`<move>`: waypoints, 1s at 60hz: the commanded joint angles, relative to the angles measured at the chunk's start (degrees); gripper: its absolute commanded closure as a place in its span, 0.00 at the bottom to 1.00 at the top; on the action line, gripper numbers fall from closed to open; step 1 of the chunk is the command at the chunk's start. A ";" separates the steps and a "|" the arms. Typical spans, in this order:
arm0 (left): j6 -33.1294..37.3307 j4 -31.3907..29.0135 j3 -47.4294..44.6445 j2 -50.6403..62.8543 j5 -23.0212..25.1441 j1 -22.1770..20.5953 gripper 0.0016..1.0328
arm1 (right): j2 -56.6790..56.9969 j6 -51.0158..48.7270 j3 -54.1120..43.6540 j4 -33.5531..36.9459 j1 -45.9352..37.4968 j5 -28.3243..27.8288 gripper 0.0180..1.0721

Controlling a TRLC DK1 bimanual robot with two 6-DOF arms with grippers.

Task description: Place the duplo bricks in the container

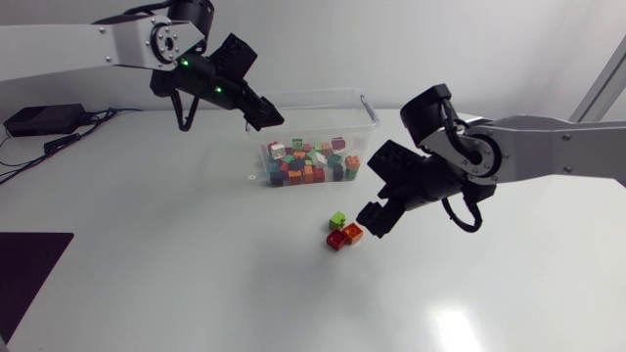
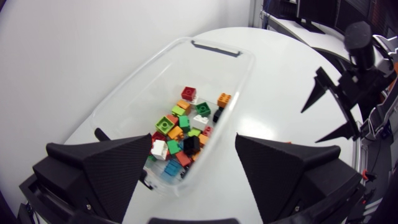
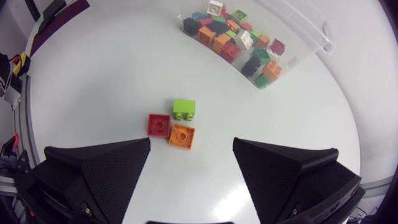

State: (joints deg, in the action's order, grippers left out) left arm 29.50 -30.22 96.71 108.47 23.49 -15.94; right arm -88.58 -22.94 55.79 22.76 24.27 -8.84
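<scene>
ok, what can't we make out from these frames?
- Head view: bricks in the container too small to count.
- Left wrist view: container's near corner hidden behind the left gripper; loose bricks not visible.
- Right wrist view: container's far side cut off by the edge.

Clear plastic container [image 2: 214,48], glossy plastic bricks [image 2: 180,132], smooth slightly shiny table [image 1: 196,274].

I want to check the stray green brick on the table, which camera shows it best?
The right wrist view: the green brick is close, large and unobstructed. The head view shows it small; the left wrist view misses it.
</scene>
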 commanded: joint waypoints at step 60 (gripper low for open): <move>-1.81 -2.04 -20.42 3.60 -10.48 -21.50 0.12 | -20.67 4.57 6.00 -6.15 2.45 7.79 0.70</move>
State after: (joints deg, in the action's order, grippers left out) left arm 29.74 -32.64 74.00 109.62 13.15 -36.71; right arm -108.53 -19.46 60.77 16.29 27.24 -1.61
